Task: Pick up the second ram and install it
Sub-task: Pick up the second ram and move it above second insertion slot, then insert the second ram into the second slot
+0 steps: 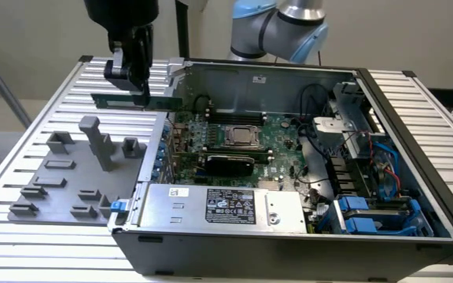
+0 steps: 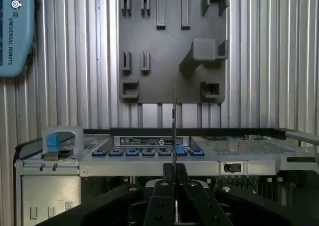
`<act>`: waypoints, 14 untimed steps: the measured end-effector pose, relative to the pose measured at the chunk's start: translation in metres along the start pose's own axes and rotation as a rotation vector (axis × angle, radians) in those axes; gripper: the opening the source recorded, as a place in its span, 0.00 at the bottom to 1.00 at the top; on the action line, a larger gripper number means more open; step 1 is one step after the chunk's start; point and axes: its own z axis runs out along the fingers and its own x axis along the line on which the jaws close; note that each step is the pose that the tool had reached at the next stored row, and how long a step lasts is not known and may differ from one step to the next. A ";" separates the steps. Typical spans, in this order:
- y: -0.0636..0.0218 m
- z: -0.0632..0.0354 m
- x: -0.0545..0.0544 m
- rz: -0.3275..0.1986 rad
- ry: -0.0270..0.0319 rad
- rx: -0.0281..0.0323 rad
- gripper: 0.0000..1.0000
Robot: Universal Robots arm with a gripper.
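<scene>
The pincer [image 1: 140, 93] clamps the second ram [image 1: 163, 103] (a thin green strip) aloft.

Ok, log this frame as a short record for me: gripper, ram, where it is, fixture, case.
gripper: shut on the second ram
ram state: lifted, held level, not in a slot
ram location: in the air by the case wall that faces the fixture plate
grey fixture plate: on the exterior view's left of the case
computer case: open, motherboard exposed
</scene>
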 end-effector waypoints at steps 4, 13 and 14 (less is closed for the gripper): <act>-0.0147 -0.0001 -0.007 0.000 0.0000 0.0000 0.00; -0.0506 0.0005 -0.023 0.000 0.0001 0.0000 0.00; -0.0551 0.0007 -0.025 0.000 0.0000 0.0000 0.00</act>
